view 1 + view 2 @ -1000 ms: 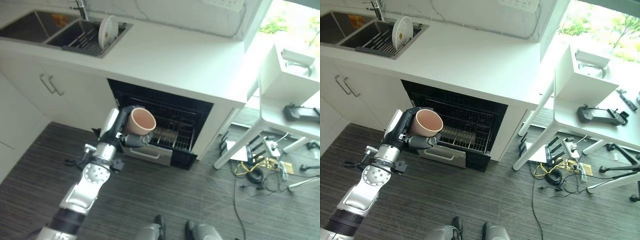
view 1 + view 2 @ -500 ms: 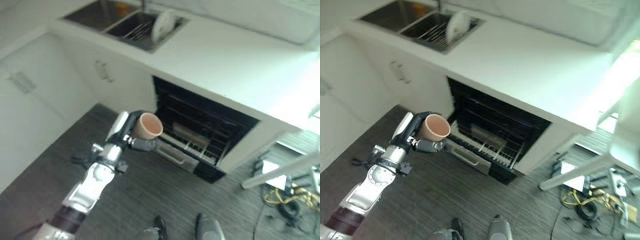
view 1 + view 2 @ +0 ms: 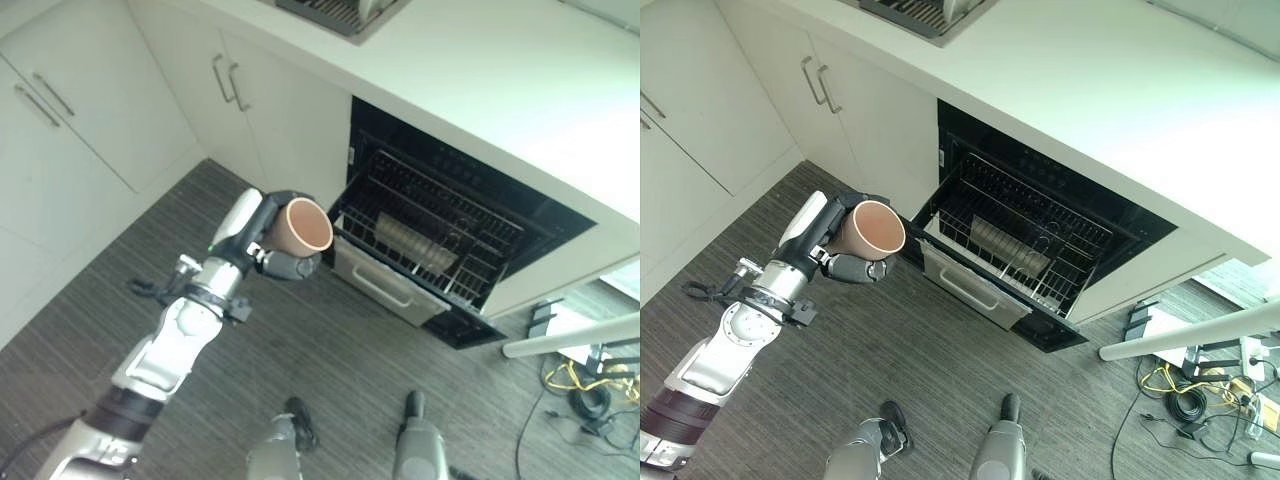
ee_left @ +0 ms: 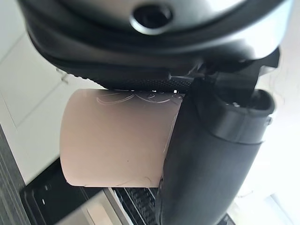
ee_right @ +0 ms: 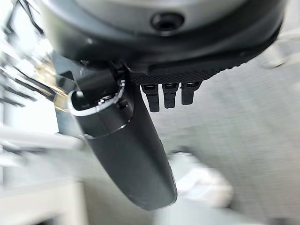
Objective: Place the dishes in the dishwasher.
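My left hand point(image 3: 247, 218) is shut on a pinkish-tan cup point(image 3: 298, 227), held roughly upright above the floor with its mouth facing up. In the left wrist view the cup point(image 4: 112, 140) lies against the palm with the thumb point(image 4: 211, 159) curled round it. The open dishwasher point(image 3: 1040, 215) is just right of the cup, with its wire rack point(image 3: 430, 235) pulled out. A grey dish point(image 3: 1005, 240) lies in the rack. My right hand point(image 5: 126, 140) hangs over the floor with relaxed fingers and holds nothing.
White cabinet doors with bar handles point(image 3: 228, 78) stand left of the dishwasher. The white counter point(image 3: 1090, 90) runs above it, with a sink and its rack point(image 3: 340, 10) at the top edge. A white table leg point(image 3: 1190, 335) and loose cables point(image 3: 1185, 395) lie at the lower right.
The whole picture has shifted, so the camera has moved. My left hand still holds the cup by the dishwasher's left front corner.
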You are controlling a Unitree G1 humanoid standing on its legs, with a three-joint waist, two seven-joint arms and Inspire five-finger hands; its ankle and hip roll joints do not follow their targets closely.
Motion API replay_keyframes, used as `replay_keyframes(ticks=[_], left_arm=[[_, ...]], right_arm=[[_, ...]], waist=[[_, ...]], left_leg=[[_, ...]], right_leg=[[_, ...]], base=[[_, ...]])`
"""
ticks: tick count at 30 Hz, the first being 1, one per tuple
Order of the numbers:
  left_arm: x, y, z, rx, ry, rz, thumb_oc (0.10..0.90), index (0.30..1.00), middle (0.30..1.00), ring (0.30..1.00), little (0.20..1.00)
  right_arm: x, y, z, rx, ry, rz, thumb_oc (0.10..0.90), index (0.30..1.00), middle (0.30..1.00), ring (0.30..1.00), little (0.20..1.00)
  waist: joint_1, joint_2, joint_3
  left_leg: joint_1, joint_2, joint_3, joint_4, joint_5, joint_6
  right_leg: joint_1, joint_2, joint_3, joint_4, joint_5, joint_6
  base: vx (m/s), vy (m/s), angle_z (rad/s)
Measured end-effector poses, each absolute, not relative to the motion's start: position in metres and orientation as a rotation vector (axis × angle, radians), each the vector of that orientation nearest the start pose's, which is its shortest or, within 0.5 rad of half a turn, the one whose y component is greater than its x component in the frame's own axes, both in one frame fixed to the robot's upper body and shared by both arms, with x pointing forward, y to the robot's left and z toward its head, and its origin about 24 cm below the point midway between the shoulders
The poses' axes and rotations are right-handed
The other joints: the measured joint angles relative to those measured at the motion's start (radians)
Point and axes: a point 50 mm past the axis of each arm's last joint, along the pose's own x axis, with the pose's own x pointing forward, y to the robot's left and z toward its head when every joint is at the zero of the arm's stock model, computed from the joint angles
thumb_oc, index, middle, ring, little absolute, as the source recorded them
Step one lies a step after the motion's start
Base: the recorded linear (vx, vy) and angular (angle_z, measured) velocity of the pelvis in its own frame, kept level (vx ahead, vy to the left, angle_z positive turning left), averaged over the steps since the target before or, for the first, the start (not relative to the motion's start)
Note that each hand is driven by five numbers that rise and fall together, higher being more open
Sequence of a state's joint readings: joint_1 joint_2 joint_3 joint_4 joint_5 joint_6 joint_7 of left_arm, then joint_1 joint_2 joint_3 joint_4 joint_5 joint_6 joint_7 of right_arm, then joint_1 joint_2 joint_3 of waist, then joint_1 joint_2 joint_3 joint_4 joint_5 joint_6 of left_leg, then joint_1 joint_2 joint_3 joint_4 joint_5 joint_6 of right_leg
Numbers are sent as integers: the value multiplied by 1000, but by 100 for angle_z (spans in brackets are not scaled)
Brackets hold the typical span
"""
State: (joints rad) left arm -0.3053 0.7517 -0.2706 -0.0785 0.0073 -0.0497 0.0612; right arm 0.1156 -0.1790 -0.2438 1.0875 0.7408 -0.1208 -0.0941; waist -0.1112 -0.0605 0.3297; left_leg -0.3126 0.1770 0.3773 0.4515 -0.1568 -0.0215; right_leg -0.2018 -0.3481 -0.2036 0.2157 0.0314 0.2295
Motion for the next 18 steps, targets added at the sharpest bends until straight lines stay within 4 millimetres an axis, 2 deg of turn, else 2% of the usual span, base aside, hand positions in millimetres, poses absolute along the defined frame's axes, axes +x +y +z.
replay_keyframes(ticks=[2, 5, 9, 12, 16, 18], left_arm=[[290, 190, 145, 736, -342, -224, 400, 300, 300, 300, 300], [288, 191, 141, 728, -332, -225, 400, 300, 300, 300, 300], [284, 188, 132, 652, -320, -235, 400, 300, 300, 300, 300], [281, 177, 124, 540, -316, -254, 400, 300, 300, 300, 300], [274, 180, 117, 380, -303, -193, 400, 300, 300, 300, 300], [272, 180, 113, 273, -291, -168, 400, 300, 300, 300, 300]], right_arm=[[86, -282, -136, 516, 723, -957, 800, 900, 900, 900, 900], [102, -303, -113, 496, 522, -1022, 800, 900, 900, 900, 900], [114, -314, -94, 467, 373, -1042, 800, 900, 900, 900, 900], [124, -319, -74, 449, 225, -1029, 800, 900, 900, 900, 900], [149, -315, -15, 440, -50, -878, 800, 900, 900, 900, 900], [152, -311, 13, 371, -166, -785, 800, 900, 900, 900, 900]], waist=[[-17, 1, 2], [-34, 2, 3], [-46, 5, 2], [-56, 10, -1], [-104, 47, -26], [-112, 69, -40]], left_leg=[[0, 27, -5, -4, 11, -17], [11, 37, -6, -22, 24, -31], [39, 47, -2, -52, 50, -32], [121, 61, 13, -107, 72, -60], [178, 108, 32, -145, 92, -97], [189, 119, 30, -163, 104, -109]], right_leg=[[-7, 27, 1, 6, -10, -19], [-17, 40, 5, 17, -21, -29], [-10, 56, 7, 30, -29, -39], [24, 81, 20, 34, -55, -52], [24, 130, 33, 73, -95, -88], [18, 149, 47, 87, -99, -99]], base=[[-6, -58, -12], [12, -56, -9], [30, -107, -6], [65, -175, -20], [35, -132, -27], [0, -33, -30]])
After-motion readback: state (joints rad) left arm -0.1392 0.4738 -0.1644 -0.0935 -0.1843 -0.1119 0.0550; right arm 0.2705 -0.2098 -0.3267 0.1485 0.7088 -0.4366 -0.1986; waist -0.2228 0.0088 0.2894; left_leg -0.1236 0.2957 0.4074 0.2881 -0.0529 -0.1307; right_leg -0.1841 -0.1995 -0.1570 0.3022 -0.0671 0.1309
